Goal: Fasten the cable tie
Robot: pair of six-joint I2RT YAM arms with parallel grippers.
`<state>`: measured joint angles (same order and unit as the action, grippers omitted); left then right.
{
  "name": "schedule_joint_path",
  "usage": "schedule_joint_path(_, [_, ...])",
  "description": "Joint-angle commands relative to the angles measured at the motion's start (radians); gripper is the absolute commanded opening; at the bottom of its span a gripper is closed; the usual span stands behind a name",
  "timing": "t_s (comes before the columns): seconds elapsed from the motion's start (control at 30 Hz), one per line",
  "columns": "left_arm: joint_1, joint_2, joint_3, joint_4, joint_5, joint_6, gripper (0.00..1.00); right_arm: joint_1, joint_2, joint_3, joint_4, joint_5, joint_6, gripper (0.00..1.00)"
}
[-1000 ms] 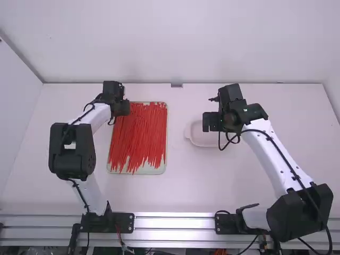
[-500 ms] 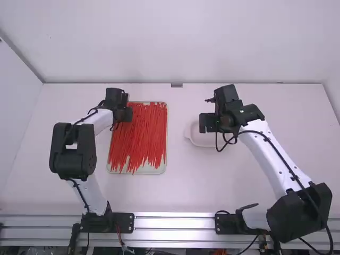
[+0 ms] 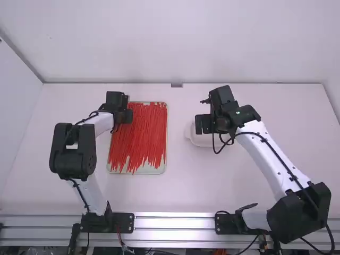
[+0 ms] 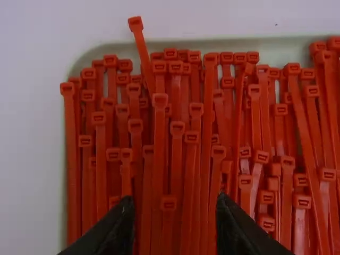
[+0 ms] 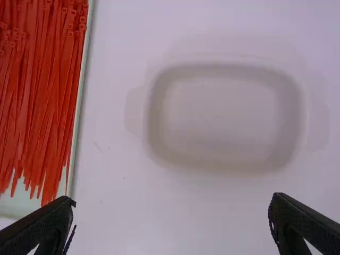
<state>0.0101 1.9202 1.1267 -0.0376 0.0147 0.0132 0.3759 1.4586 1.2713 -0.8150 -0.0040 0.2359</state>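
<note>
**Ties.** The red ties (image 3: 139, 137) lie in a loose bundle on a flat tray (image 3: 137, 171). The tray sits left of the tabletop's (image 3: 64, 106) middle, nearer the far edge. One tie head (image 4: 135, 24) projects past the tray's far rim.

**Left arm.** The elbow stands raised above the tabletop's left part. The forearm runs from it toward the far edge and inward, ending at the tray's far left corner. The left gripper (image 3: 122, 117) points down onto the bundle. Its fingers (image 4: 114, 231) are parted to a moderate gap, with several ties lying between them. None is clamped.

**Right arm.** The long link slopes from the near right corner toward the tabletop's middle, with the wrist bent downward. The right gripper (image 3: 204, 124) hangs above a white dish (image 3: 191, 134) that stands just right of the tray. Its fingers (image 5: 37, 228) are spread wide and hold nothing. The dish (image 5: 226, 117) lies apart from them.
</note>
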Motion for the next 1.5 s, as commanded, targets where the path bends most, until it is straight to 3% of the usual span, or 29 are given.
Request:
schedule_joint_path(0.0, [-0.003, 0.024, -0.008, 0.000, -0.007, 0.008, 0.41, 0.005, 0.007, -0.009, -0.001, 0.005, -0.001, 0.98])
schedule_joint_path(0.5, [-0.003, 0.060, 0.033, -0.016, -0.008, 0.006, 0.40, 0.005, 0.007, -0.009, -0.003, 0.005, 0.000, 0.98])
schedule_joint_path(0.73, [-0.003, 0.060, 0.140, -0.125, -0.036, 0.006, 0.38, 0.005, 0.007, -0.009, -0.003, 0.005, 0.000, 0.98])
schedule_joint_path(1.13, [-0.003, 0.060, 0.423, -0.459, -0.056, 0.001, 0.39, 0.005, 0.007, -0.009, -0.003, 0.005, -0.001, 0.98])
schedule_joint_path(1.47, [-0.003, 0.089, 0.435, -0.452, 0.029, -0.014, 0.40, 0.004, 0.007, -0.009, 0.000, 0.005, -0.001, 0.98])
